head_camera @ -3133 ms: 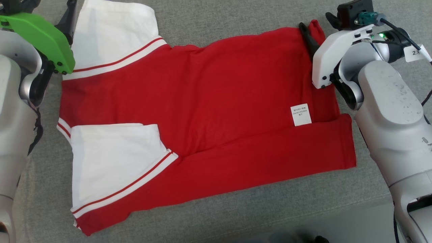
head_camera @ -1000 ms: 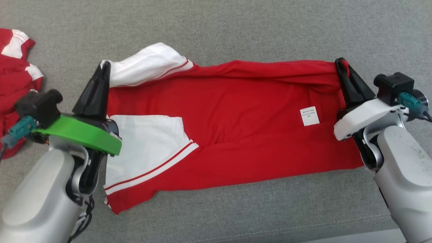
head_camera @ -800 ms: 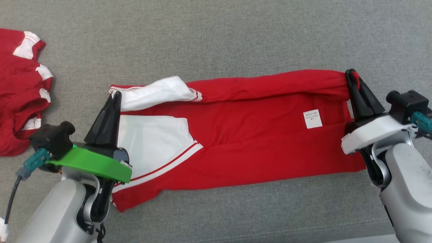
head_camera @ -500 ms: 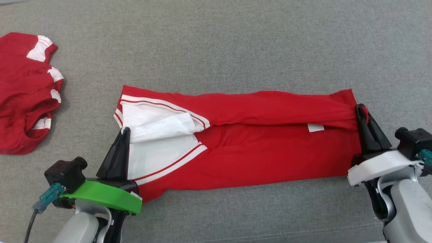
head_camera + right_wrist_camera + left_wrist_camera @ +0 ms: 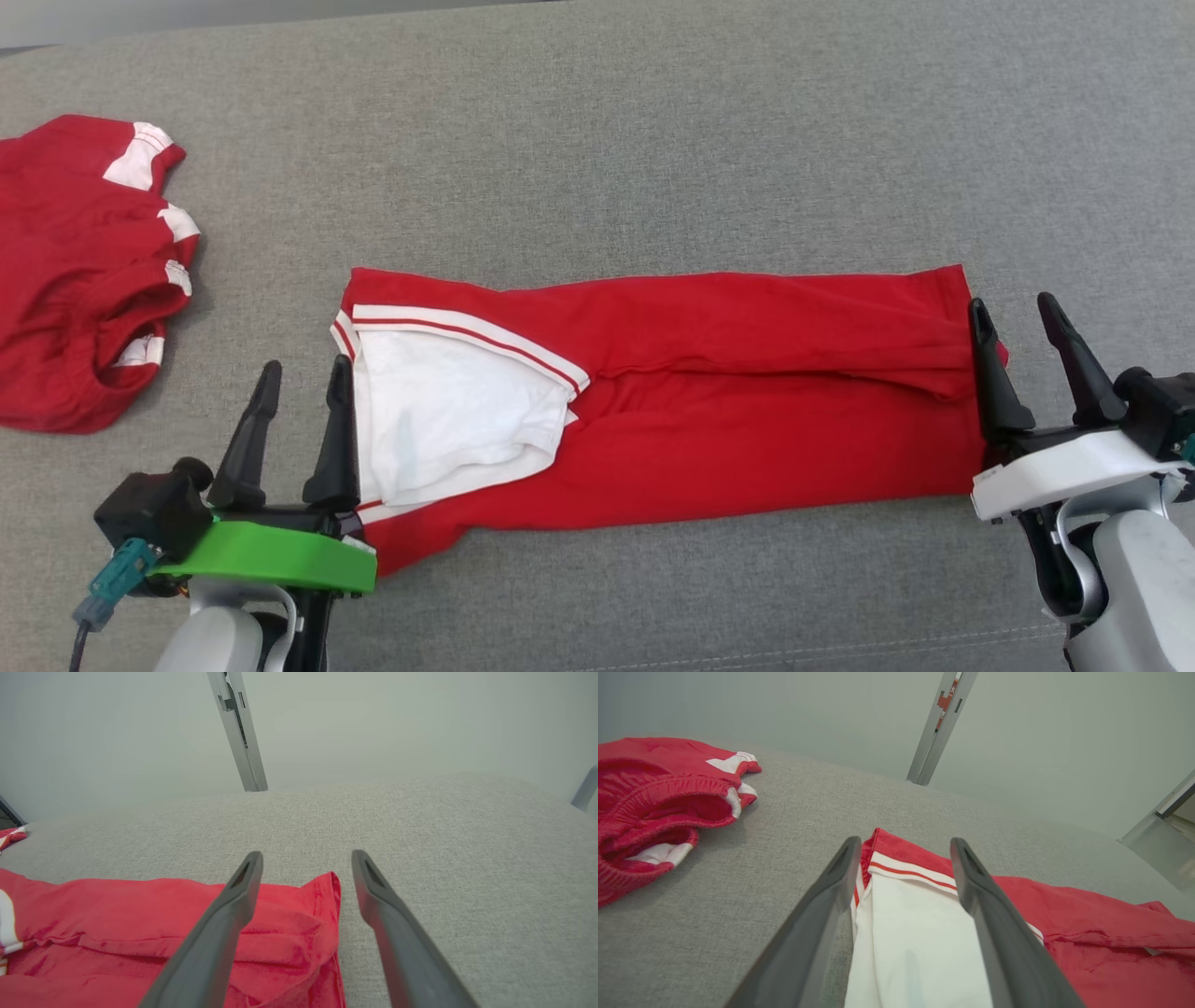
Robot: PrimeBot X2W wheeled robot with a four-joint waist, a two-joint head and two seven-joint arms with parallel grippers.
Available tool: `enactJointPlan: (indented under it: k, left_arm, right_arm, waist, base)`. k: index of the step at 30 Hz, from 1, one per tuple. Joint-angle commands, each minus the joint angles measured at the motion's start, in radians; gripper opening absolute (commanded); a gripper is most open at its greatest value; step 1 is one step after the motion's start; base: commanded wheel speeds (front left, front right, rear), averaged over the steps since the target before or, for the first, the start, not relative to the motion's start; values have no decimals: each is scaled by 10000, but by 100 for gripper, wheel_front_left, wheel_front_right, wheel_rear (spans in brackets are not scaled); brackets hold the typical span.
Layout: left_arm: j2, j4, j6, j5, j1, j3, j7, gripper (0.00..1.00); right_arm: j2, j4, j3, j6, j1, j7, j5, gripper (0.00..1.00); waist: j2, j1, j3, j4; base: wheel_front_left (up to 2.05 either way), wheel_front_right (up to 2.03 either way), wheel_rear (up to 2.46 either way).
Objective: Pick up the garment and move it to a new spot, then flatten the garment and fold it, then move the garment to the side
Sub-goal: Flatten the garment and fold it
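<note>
Garment [image 5: 709, 401] lies folded in a long strip on the grey cushion [image 5: 597, 140].
Head view: we see the left gripper [image 5: 306, 364] and right gripper [image 5: 1011, 301] spread wide and empty at its two ends. Left wrist view: the white sleeve [image 5: 915, 942] lies between the fingers. Right wrist view: so does the hem corner [image 5: 322, 891].

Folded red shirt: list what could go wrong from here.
1. The white sleeve lies bunched on the folded red shirt; another fold may press creases in.
2. The open left jaws straddle the sleeve's edge, so withdrawing could snag it and undo the fold.
3. Moved left, it might land on the red pile.
</note>
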Motion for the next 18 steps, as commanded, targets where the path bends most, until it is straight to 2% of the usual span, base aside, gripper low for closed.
enactJointPlan:
  k: [1,9,13,18]
  left_arm:
    - [-152,-107,-37,366,-39,301,-1,100]
    - [-1171,-390,-325,2283,197,1999,-1,100]
    - [-1441,-293,-547,3143,296,2438,-1,100]
    - [-1737,-78,-813,3595,346,2940,-1,100]
  right_arm:
    - [-70,78,-41,-16,-215,-26,-100,100]
    - [118,1834,-392,-16,-826,357,-566,100]
    - [317,2719,-371,-16,-1065,528,-446,100]
    - [587,3686,-175,-16,-1146,665,-93,100]
  waist:
    - [-1,1,-58,64]
    - [-1,1,-117,219]
    - [-1,1,-61,273]
    - [-1,1,-40,304]
  base:
    - [0,0,0]
    - [0,0,0]
    - [0,0,0]
    - [0,0,0]
